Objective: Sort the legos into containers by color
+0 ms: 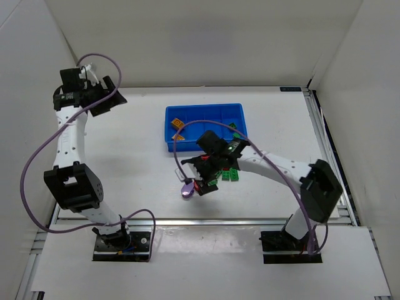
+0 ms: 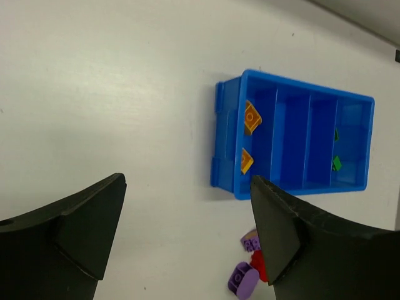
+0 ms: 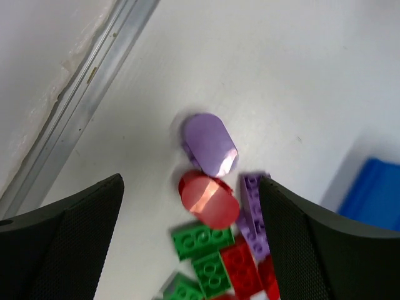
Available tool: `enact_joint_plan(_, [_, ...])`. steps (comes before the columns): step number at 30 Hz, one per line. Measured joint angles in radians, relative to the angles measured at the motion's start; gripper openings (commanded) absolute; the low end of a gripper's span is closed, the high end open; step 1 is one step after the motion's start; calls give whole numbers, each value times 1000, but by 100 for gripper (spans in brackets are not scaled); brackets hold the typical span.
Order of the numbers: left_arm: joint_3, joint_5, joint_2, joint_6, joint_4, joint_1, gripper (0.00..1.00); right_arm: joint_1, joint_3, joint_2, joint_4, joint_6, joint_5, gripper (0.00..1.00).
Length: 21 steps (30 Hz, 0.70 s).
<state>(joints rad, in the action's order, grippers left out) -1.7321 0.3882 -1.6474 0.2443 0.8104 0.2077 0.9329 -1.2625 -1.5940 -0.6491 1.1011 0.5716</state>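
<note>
Legos (image 3: 209, 206) partly hidden under right fingers (image 1: 208, 180); these and left fingers (image 1: 107, 100) spread, empty.

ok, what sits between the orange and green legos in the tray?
Two empty compartments of the blue tray, clear in the left wrist view.

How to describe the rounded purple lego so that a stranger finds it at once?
Find the blue tray; the loose lego pile lies nearer the arm bases. At the pile's left end lies the rounded purple lego, the only purple oval, next to a round red lego.
</note>
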Motion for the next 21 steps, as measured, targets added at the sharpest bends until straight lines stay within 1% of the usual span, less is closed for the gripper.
enact_joint_plan(5, [95,77,-7,6,38,38,91,62,-7,-141,30,64,-4,90])
enact_joint_plan(11, [125,130,-6,-8,50,45,91,77,-74,-278,51,97,-19,88])
enact_joint_plan(14, [137,145,0,-21,50,45,91,77,-95,-315,70,102,-26,87])
enact_joint_plan(17, [143,153,4,-32,50,45,91,77,-111,-341,75,108,-29,82])
enact_joint_plan(18, [144,154,5,-35,50,45,91,77,-119,-351,75,109,-31,77])
enact_joint_plan(20, [151,156,8,-42,50,46,91,78,-132,-370,74,113,-32,70])
enact_joint_plan(21, [153,156,8,-45,51,46,91,78,-135,-377,74,114,-34,64])
